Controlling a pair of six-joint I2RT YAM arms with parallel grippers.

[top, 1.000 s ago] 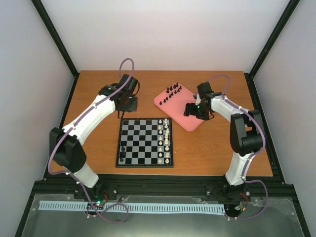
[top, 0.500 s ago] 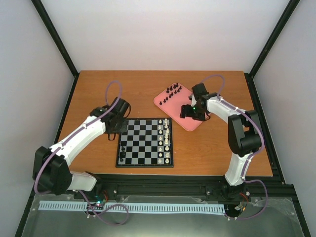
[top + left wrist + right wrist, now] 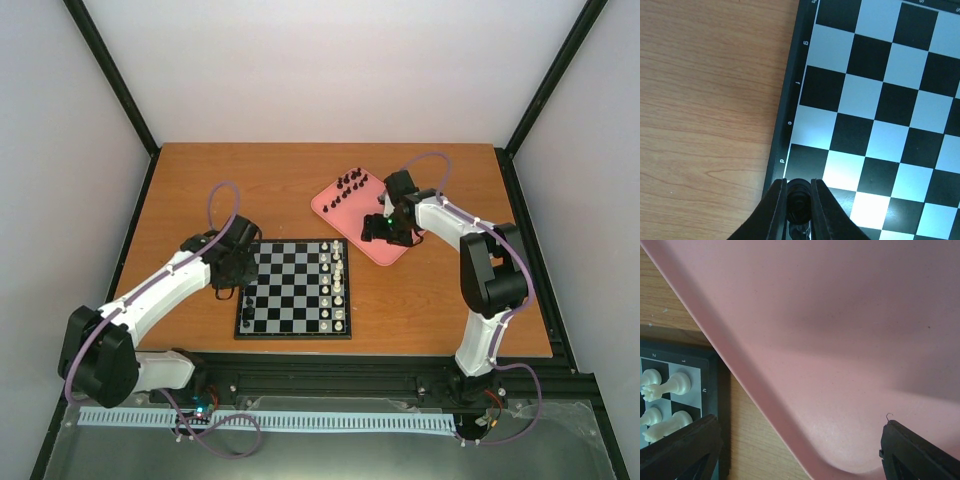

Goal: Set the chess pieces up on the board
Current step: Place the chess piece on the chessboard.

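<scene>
Swung my left gripper [image 3: 798,186], pinching a black chess piece [image 3: 798,200], over the board [image 3: 880,100]'s left edge for placing; right gripper [image 3: 385,228] gapes.

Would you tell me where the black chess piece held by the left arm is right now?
In the left wrist view the black piece sits bottom centre, pinched in the left claw, over the left border of the board near letter d.
</scene>
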